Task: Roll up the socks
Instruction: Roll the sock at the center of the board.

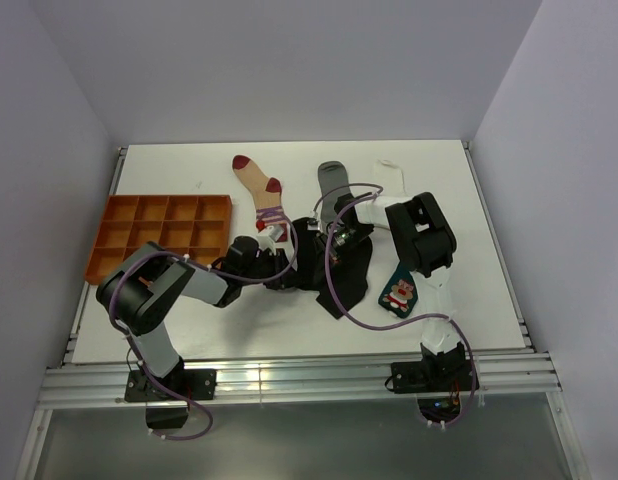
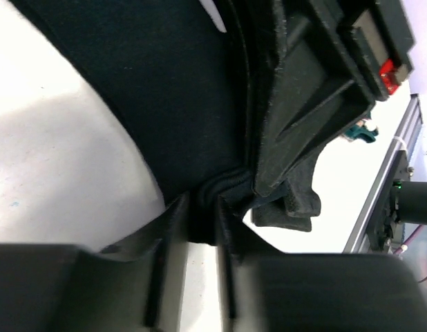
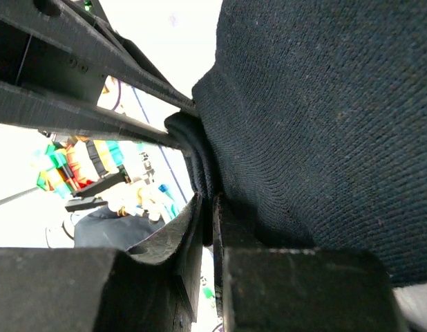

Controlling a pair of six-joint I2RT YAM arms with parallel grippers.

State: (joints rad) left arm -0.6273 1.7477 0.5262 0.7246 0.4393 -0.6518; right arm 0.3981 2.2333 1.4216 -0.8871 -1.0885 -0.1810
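A white counter (image 1: pixel 239 330) seen from above, with two robot arms reaching in from its near edge and meeting at the middle. We see a black sock (image 1: pixel 341 278) lying crumpled at the centre of the counter, and both tools are on its bunched edge. In the left wrist view, the left tool (image 2: pixel 200 221) has its fingers drawn close together with a thick fold of the black fabric between them, not yet clamped, and the rest of the sock spreads away above. In the right wrist view, the right tool (image 3: pixel 208 214) is clenched, pinching the same rolled edge, and its fingers are nearly touching. The two tools sit just beside each other. Near the far edge lie a beige red-striped sock (image 1: pixel 257 186), a grey sock (image 1: pixel 332 180) and a white sock (image 1: pixel 390 176), side by side and apart. A dark teal sock (image 1: pixel 399 292) with a Christmas figure lies right of the black one, partly under the right arm. An orange compartment tray (image 1: pixel 169 199) sits at the left.
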